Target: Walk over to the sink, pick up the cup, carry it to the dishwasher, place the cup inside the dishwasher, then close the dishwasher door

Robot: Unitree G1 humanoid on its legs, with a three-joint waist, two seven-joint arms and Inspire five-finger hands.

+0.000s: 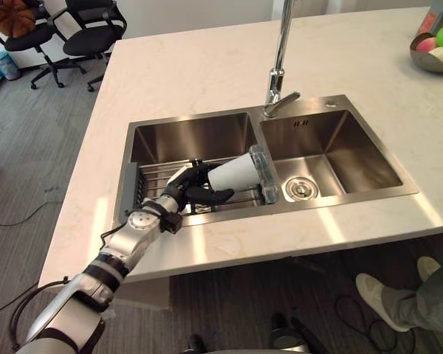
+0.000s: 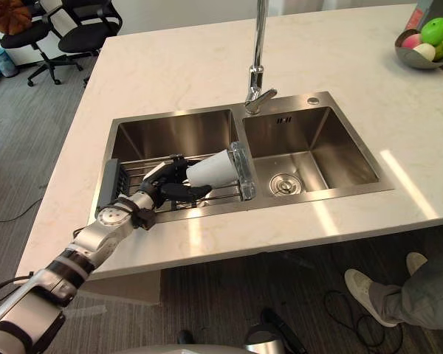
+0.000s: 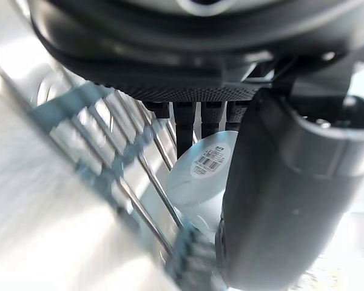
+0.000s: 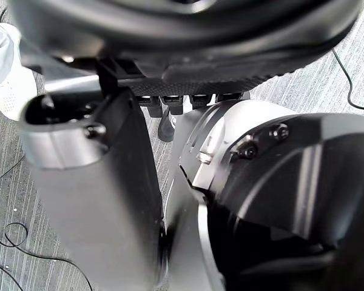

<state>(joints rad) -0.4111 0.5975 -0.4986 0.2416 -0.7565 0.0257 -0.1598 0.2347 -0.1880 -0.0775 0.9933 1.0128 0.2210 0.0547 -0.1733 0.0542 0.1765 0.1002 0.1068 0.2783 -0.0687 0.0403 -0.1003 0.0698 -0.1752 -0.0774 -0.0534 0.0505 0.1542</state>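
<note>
A white cup (image 1: pixel 236 173) lies on its side on a wire rack (image 1: pixel 153 181) across the left basin of the steel sink (image 1: pixel 332 198). Its mouth rests against a clear holder (image 1: pixel 264 173) at the rack's right end. My left hand (image 1: pixel 183 188) reaches in from the front left, fingers (image 2: pixel 179 164) arched over the cup's bottom end and thumb (image 2: pixel 188 191) stretched along under its side, not clamped. In the left wrist view the cup's labelled bottom (image 3: pixel 201 170) shows between the fingers and the thumb (image 3: pixel 279 200). My right hand (image 4: pixel 91 182) hangs over the grey floor with fingers relaxed.
A tall faucet (image 1: pixel 279 66) stands behind the divider, and the right basin has a drain (image 1: pixel 299 189). A bowl of fruit (image 1: pixel 437 46) sits on the counter's far right. Office chairs (image 1: pixel 74 33) stand at the back left. A person's shoes (image 1: pixel 380 299) are by the counter's front right.
</note>
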